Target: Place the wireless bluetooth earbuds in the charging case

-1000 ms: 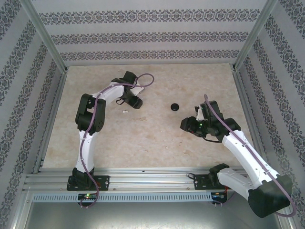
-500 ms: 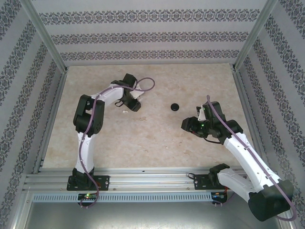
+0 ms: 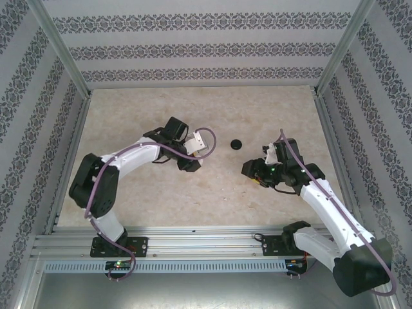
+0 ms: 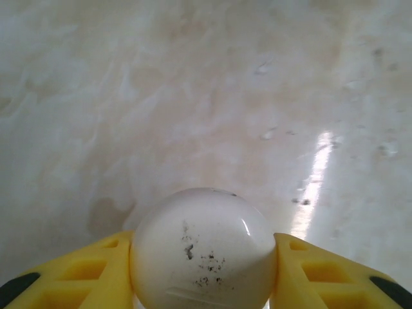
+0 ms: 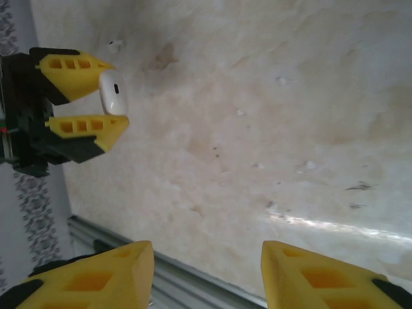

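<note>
Left wrist view: the left gripper [image 5: 116,92] squeezes what looks like a white round charging case [image 4: 203,244] by its two sides, near the middle of the table [image 3: 193,199]. The case looks hard, smooth and shiny, with little dark specks, so it could slip. It is likely light. Holding it across its widest part seems safest. The right gripper [image 5: 206,257] is spread apart and holds nothing. A black round case [image 3: 237,144] lies to the right, a little farther back.

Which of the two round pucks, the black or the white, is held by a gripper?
The white puck: it sits clamped between the yellow fingers of the left gripper, while the black puck lies alone on the table.
</note>
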`<act>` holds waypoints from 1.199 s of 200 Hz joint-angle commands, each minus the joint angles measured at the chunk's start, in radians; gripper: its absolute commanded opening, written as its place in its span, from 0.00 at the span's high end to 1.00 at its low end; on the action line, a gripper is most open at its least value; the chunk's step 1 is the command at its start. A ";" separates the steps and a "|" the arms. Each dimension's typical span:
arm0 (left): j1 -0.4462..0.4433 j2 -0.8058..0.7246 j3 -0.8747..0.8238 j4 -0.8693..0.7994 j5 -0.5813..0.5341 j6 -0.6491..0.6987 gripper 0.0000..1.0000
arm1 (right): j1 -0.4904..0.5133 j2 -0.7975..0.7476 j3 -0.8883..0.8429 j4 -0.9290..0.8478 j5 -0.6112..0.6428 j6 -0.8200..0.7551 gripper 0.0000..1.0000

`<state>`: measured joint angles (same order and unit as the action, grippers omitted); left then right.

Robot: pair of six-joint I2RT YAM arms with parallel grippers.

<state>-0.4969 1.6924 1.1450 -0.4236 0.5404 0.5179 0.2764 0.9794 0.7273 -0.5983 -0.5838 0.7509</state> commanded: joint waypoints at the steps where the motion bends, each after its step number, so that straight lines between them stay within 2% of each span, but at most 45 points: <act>1: -0.025 -0.090 -0.090 0.182 0.154 0.026 0.64 | -0.003 0.033 -0.014 0.144 -0.152 0.078 0.53; 37: -0.056 -0.171 -0.147 0.255 0.203 -0.007 0.66 | 0.057 0.100 0.041 0.197 -0.209 0.090 0.52; 95: -0.104 -0.197 -0.154 0.298 0.228 -0.054 0.66 | 0.145 0.205 0.138 0.233 -0.221 0.087 0.51; 195: -0.141 -0.198 -0.138 0.285 0.218 -0.056 0.66 | 0.191 0.367 0.228 0.223 -0.224 0.048 0.52; 240: -0.142 -0.206 -0.137 0.287 0.216 -0.056 0.66 | 0.204 0.401 0.238 0.231 -0.250 0.043 0.67</act>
<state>-0.6273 1.5135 1.0031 -0.1658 0.7334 0.4667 0.4664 1.3678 0.9340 -0.3729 -0.7986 0.8116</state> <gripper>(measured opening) 0.392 0.364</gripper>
